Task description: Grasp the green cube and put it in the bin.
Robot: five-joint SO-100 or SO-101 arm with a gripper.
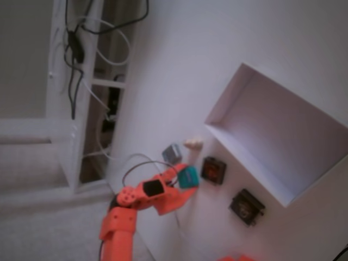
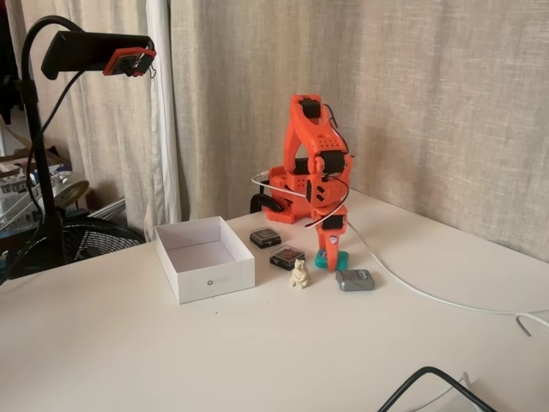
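Curtains hang behind a white table (image 2: pixel 171 343). From the front, the orange gripper (image 2: pixel 329 254) points straight down, fingers clamped on the green cube (image 2: pixel 326 260), right of the bin (image 2: pixel 206 279). From above, the cube (image 1: pixel 188 176) sits in the gripper (image 1: pixel 182 178) beside a grey cube (image 1: pixel 172 153), apart from the bin (image 1: pixel 244 160).

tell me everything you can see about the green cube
The green cube is a small teal block, faintly marked on top, with rounded corners. In both fixed views it sits low on the white table, between the orange end effector's fingers, which reach down over it. It lies between the grey cube and a dark square block.
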